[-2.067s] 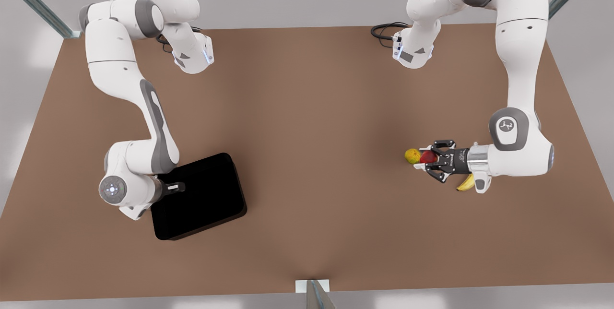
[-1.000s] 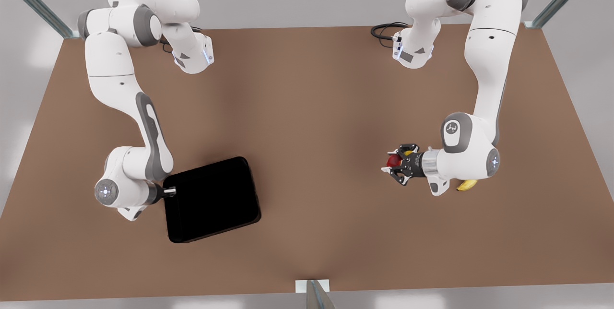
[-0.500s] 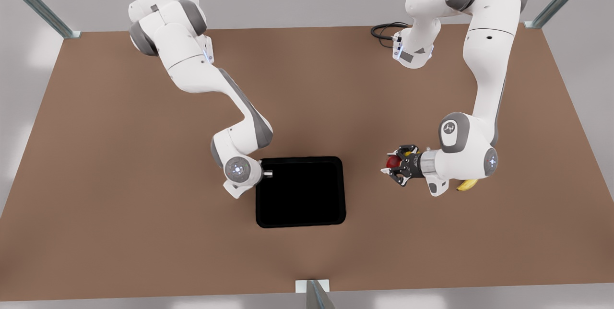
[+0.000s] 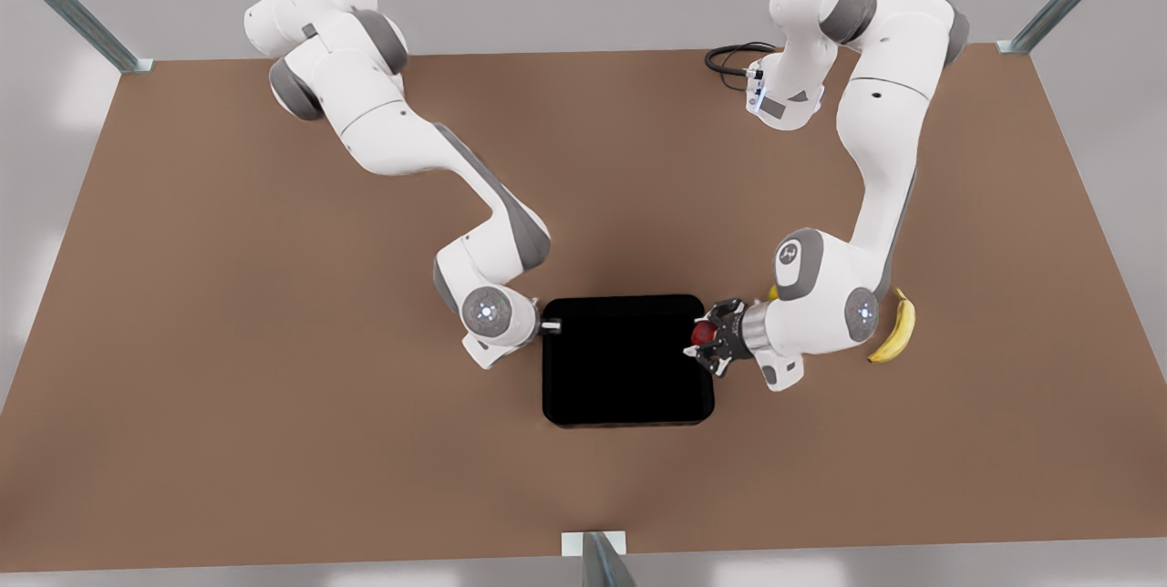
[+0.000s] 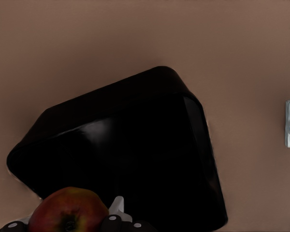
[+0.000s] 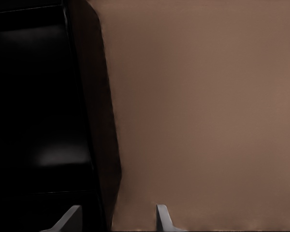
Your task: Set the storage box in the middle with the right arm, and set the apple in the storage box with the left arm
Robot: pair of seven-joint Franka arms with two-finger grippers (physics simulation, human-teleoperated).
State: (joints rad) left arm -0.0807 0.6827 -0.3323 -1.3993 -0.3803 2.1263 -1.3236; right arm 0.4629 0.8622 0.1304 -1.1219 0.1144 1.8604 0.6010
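The black storage box (image 4: 620, 377) lies flat near the table's middle, toward the front edge. My left gripper (image 4: 707, 345), on the arm at the front view's right, is shut on the red apple (image 4: 702, 333) and holds it over the box's wall on that side. In the left wrist view the apple (image 5: 67, 210) sits between the fingers with the storage box (image 5: 125, 145) beyond it. My right gripper (image 4: 552, 326) is at the box's opposite wall. In the right wrist view its fingers (image 6: 162, 215) stand apart on either side of the storage box wall (image 6: 104, 145).
A yellow banana (image 4: 895, 332) lies on the table behind the left arm's wrist. A yellow-green fruit (image 4: 773, 293) peeks out behind that arm. A black cable (image 4: 729, 58) coils at the back edge. A metal post (image 4: 593, 560) stands at the front edge.
The right arm slid the storage box from the front view's left toward the middle. The left arm carried the apple from beside the banana to over the box's wall.
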